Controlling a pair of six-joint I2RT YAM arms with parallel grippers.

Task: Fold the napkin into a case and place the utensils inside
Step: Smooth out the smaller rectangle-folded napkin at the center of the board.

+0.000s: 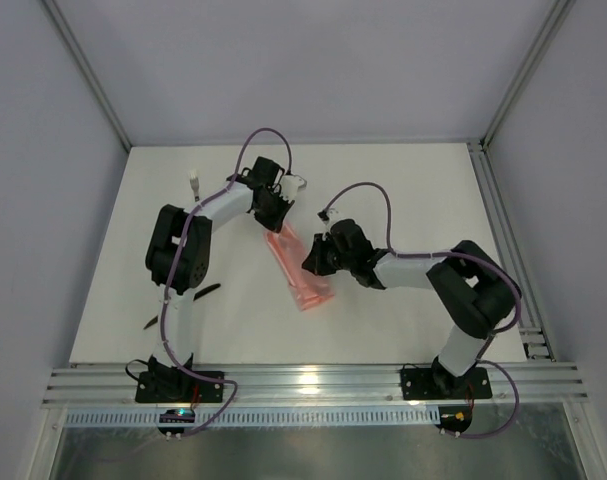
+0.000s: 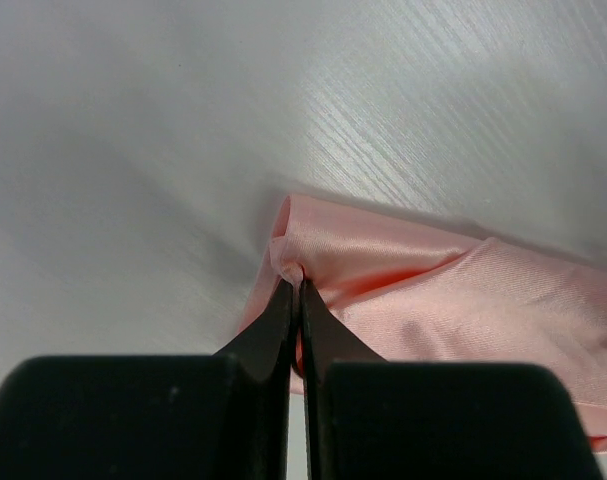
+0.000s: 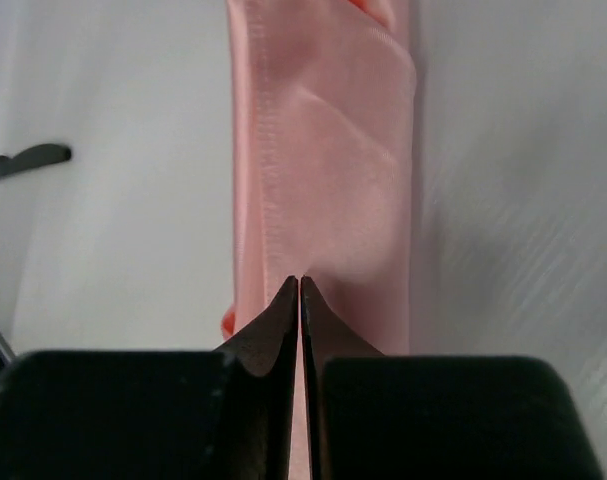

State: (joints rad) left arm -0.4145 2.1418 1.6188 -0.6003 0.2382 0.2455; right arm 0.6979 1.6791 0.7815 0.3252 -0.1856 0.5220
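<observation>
The salmon-pink napkin (image 1: 299,270) lies folded into a narrow strip, the case shape, slanting across the table's middle. My left gripper (image 1: 276,218) is at its far end, shut on a small pinch of the cloth (image 2: 295,268). My right gripper (image 1: 311,262) is over the strip's middle. Its jaws are shut and their tips (image 3: 299,283) move just above the flat napkin (image 3: 328,150), with no fold visibly caught between them. One slim black utensil lies on the front left, its middle hidden by the left arm. The end of the utensil (image 3: 28,160) shows in the right wrist view.
One small white object lies at the back, left of the left arm. An aluminium rail (image 1: 303,382) runs along the near edge, and frame posts stand at the back corners.
</observation>
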